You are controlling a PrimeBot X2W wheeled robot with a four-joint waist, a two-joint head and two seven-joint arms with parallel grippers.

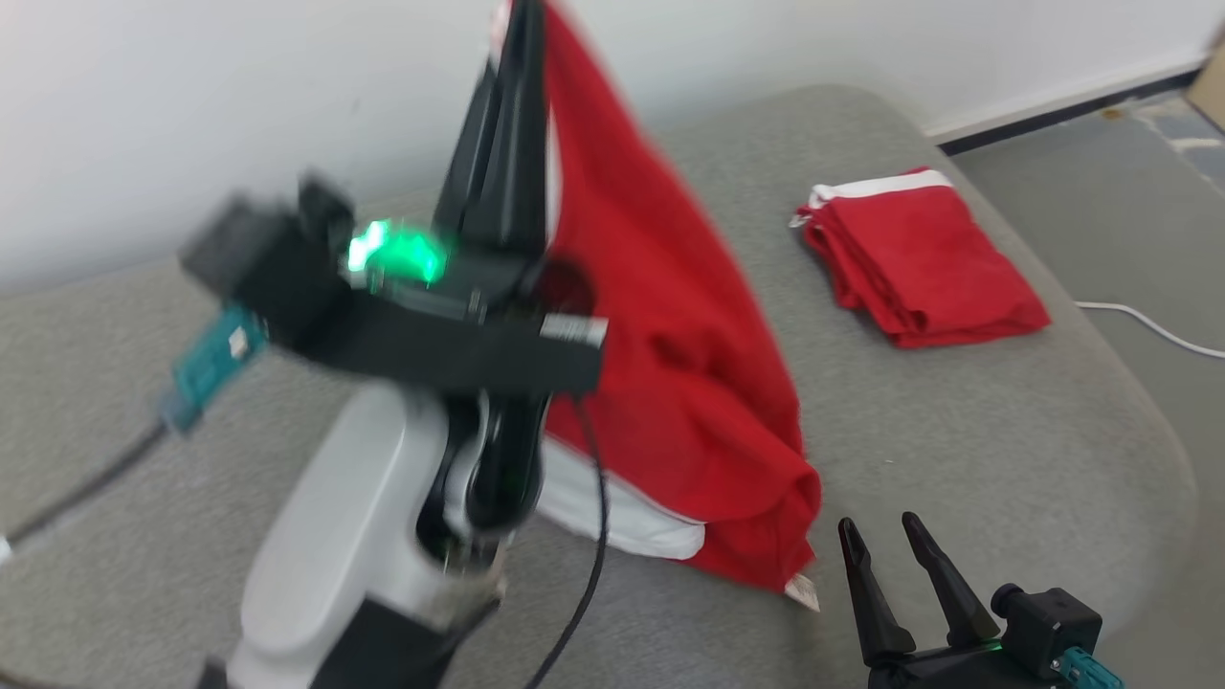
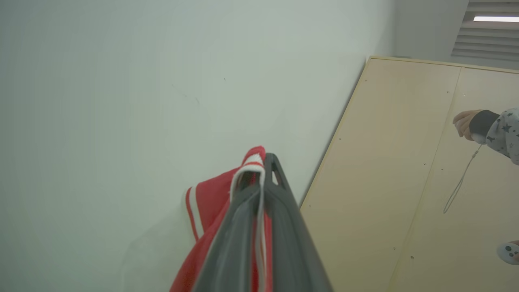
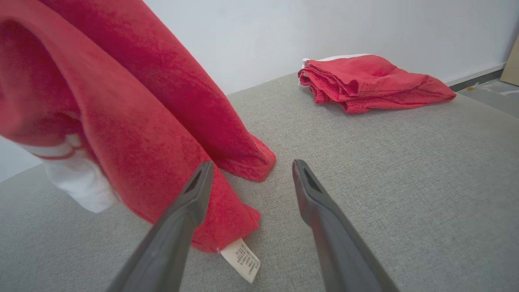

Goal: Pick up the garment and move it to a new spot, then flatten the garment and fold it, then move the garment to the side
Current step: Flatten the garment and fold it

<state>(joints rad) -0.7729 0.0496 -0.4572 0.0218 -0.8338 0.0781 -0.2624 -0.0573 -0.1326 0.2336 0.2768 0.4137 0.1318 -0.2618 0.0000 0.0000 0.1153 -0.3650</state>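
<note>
A grey padded surface (image 1: 957, 431) is set against a white wall (image 1: 191, 96); a folded red garment (image 1: 919, 268) is seen near its far edge. On the near side of that pile, a red garment with white trim (image 1: 689, 383) is held up by its trimmed edge, the left gripper (image 2: 261, 170) clamped tight on it, probably so it can be carried clear; its lower hem is draped on the padding. The right gripper (image 1: 879, 524) is held spread and empty just beside that hem, nearer than the pile.

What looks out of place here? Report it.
Nothing damaged or spilled. The red garment hangs from the shut left claw, its lower end crumpled on the grey cushion, white care label sticking out.
</note>
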